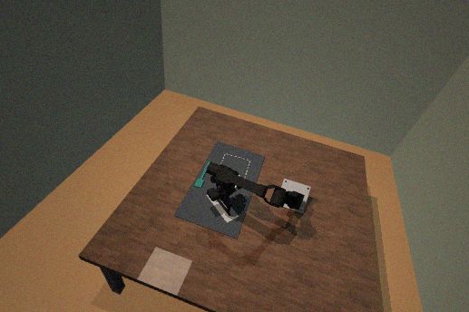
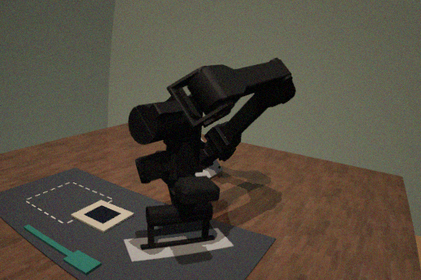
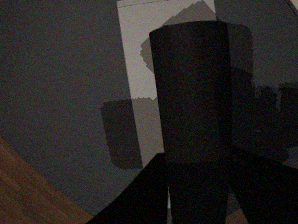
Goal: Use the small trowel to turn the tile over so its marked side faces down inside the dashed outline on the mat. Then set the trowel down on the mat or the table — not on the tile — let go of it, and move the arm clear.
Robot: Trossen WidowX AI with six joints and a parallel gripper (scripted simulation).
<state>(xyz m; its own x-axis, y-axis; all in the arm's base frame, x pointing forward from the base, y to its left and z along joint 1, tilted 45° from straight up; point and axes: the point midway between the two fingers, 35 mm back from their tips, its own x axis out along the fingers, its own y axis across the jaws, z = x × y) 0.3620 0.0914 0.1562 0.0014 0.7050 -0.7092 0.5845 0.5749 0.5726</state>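
The tile lies flat on the mat, its dark-marked side up, at the corner of the dashed outline and mostly outside it. In the top view the arm hides most of it. My gripper points down and is shut on the black handle of the trowel. The trowel has a pale flat blade, held level low over the mat, beside the tile. Whether the blade touches the mat cannot be told.
A green flat tool with a thin handle lies along the mat's edge, near the tile and outline. The arm's white base plate stands beyond the mat. A pale square lies at the table's edge.
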